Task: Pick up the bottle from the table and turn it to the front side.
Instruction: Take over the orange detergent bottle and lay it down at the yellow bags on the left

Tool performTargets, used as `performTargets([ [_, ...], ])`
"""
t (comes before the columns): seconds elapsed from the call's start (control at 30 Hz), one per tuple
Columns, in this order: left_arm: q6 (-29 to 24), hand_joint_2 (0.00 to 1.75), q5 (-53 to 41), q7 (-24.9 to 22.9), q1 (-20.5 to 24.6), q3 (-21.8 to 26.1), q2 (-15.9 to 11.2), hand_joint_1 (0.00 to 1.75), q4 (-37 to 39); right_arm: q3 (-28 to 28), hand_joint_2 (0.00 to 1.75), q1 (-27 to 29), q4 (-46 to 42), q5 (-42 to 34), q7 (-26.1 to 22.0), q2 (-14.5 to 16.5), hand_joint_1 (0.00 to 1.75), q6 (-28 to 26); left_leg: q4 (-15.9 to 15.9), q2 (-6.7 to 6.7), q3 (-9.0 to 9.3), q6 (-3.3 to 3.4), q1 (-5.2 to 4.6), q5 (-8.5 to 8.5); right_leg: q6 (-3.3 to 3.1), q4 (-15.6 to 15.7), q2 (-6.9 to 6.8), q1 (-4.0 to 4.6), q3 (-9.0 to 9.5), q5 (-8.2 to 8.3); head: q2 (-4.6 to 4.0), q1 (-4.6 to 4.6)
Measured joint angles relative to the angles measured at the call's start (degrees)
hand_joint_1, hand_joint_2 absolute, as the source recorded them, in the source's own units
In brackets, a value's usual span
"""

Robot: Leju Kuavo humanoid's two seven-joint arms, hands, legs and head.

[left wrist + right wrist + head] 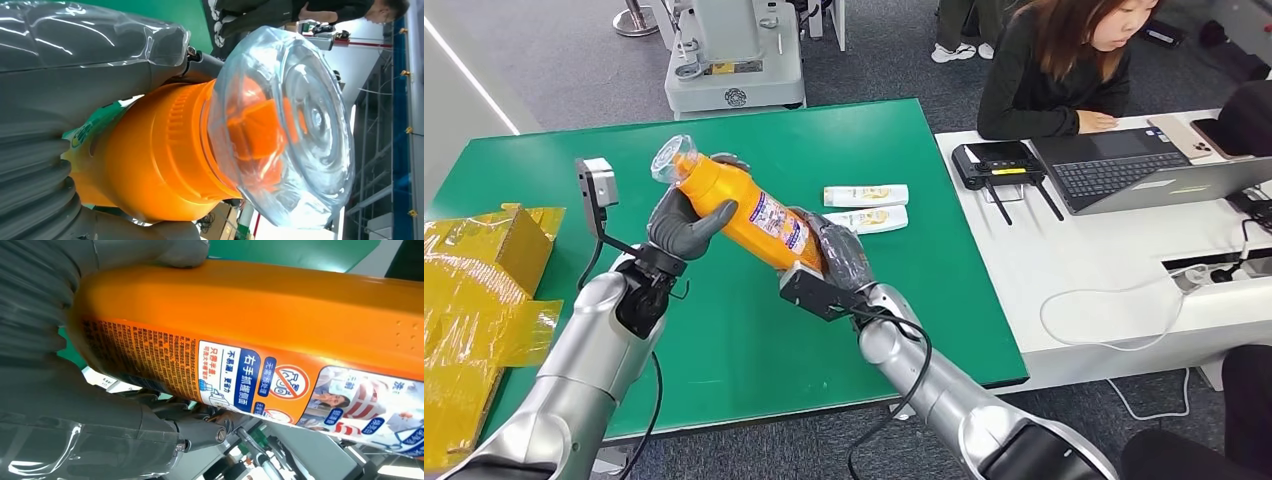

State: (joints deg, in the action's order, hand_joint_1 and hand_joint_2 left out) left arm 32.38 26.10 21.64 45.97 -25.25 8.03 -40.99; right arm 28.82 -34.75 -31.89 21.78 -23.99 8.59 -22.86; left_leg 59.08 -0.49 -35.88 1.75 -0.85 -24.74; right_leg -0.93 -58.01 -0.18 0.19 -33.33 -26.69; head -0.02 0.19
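The head camera sat high on the robot and looked forward and down over the green table (874, 130), with both silver arms coming in from below and a white desk (1114, 260) just beside the table's right edge. The left wrist camera rode close behind the left hand (65, 100), pressed right up against the clear cap of the orange bottle (165, 155), its picture turned on its side. The right wrist camera looked from close behind the right hand (60, 390) along the bottle's printed label. All three views shared that bottle, held above the green table.
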Motion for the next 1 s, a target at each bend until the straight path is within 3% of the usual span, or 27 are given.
performTargets([
  [0.07, -0.26, 1.75, -0.38, 0.51, -0.06, -0.01, -0.01, 1.75, -0.05, -0.24, 1.75, 0.26, -0.37, -0.58, -0.46, 0.00, 0.00, 0.45, 0.00, 0.00, 0.00, 0.00, 0.00, 0.00, 0.00, 0.00, 0.00, 0.00, 0.00, 0.00, 0.00, 0.00],
  [0.5, -1.14, 1.75, -4.79, 4.36, -0.46, 0.00, -0.06, 1.75, -1.30, -2.28, 1.75, 3.85, -7.17, -6.06, -5.14, -0.74, 0.00, 0.70, 0.00, 0.01, 0.00, 0.00, 0.00, 0.00, 0.00, 0.01, 0.01, 0.00, 0.00, 0.00, 0.00, 0.01],
  [0.67, -1.16, 1.75, -8.62, 8.01, -0.41, -0.02, -0.17, 1.75, -2.27, -2.33, 1.75, 7.10, -12.52, -8.72, -6.62, -1.63, 0.00, -0.04, 0.00, 0.01, 0.01, 0.00, 0.00, 0.00, 0.00, 0.01, 0.01, 0.00, -0.01, 0.00, 0.00, 0.00],
  [1.0, -12.18, 1.75, -28.03, 13.06, 2.05, -1.87, -1.36, 1.75, -3.29, -2.28, 1.75, 14.88, -26.14, -13.06, -7.97, -5.01, 0.00, -2.38, 0.00, 0.01, 0.00, 0.00, 0.00, 0.00, -0.01, 0.01, 0.01, 0.00, -0.01, 0.00, 0.00, 0.00],
])
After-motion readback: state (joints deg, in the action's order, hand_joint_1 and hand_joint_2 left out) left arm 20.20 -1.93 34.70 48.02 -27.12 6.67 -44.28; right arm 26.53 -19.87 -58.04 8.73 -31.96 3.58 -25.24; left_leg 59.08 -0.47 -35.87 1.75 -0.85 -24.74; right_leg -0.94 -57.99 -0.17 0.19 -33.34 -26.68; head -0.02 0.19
